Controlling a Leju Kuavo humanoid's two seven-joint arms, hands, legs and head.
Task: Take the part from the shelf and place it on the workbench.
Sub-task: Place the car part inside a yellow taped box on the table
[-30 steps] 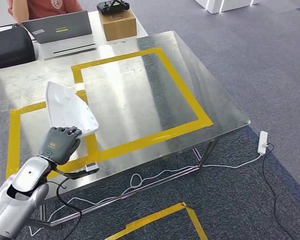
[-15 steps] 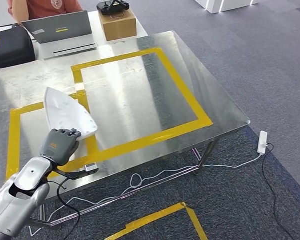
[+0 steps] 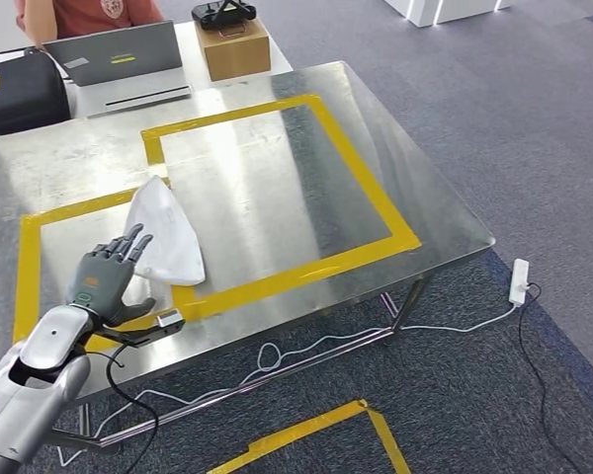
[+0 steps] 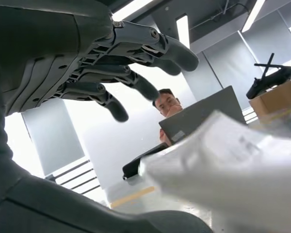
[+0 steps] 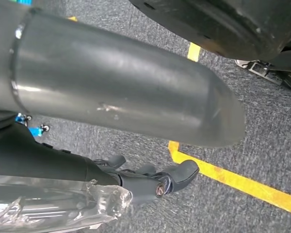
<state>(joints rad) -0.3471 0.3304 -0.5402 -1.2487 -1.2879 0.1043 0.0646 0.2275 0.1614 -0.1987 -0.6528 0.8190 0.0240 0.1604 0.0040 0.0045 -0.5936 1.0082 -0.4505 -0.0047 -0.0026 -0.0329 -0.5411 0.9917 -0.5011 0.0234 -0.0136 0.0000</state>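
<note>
Still tipped up over the worktop (image 3: 294, 188), the white part (image 3: 167, 237) is settling across the yellow tape (image 3: 353, 163), which suggests it has been let go: the left hand (image 3: 107, 281) hovers just beside it, fingers (image 3: 126, 245) spread wide and empty. From the left wrist the fingers (image 4: 137, 53) arch clear above the part (image 4: 228, 165). Right hand (image 5: 151, 179) hangs over floor, fingers loosely curled; whether it grips anything, I cannot tell.

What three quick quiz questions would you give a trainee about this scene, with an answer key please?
1. True or false: the left hand grips the white part.
2. The part is settling onto: A) the floor, B) the metal workbench, C) the cardboard box.
3. Fill in: the part overlaps a strip of ____ tape.

Key: 1 false, the fingers are spread beside it. 2 B. 3 yellow.
</note>
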